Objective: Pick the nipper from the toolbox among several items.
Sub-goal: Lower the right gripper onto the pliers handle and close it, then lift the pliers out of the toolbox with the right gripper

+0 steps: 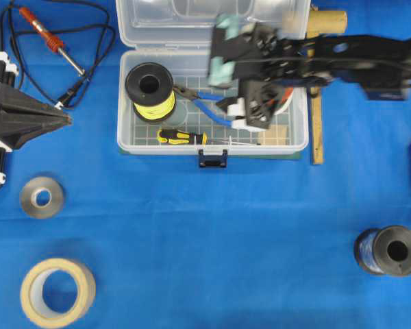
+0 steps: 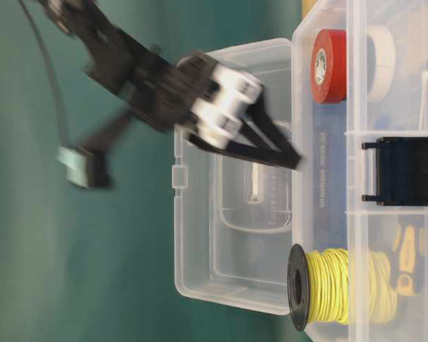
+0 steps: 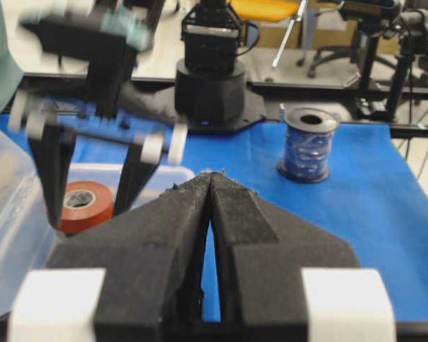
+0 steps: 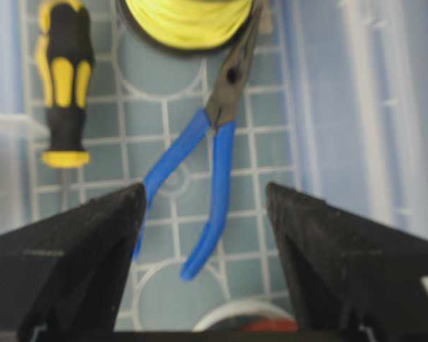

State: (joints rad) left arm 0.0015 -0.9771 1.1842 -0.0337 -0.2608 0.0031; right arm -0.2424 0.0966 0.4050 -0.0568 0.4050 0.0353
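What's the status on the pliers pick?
Right gripper open above the pliers in the box, nothing held. Left gripper shut, parked. Wire spool touches the pliers' tips.

An orange-handled soldering iron (image 1: pixel 52 44) with a looping black cord (image 1: pixel 14 62) lies at the far left of the blue counter (image 1: pixel 205 233). Nearer the front left sit a small grey tape roll (image 1: pixel 42 197) and a larger tan tape roll (image 1: pixel 57 293). A dark spool of what looks like blue wire (image 1: pixel 389 251) stands front right, and a wooden mallet (image 1: pixel 317 130) lies on the right.
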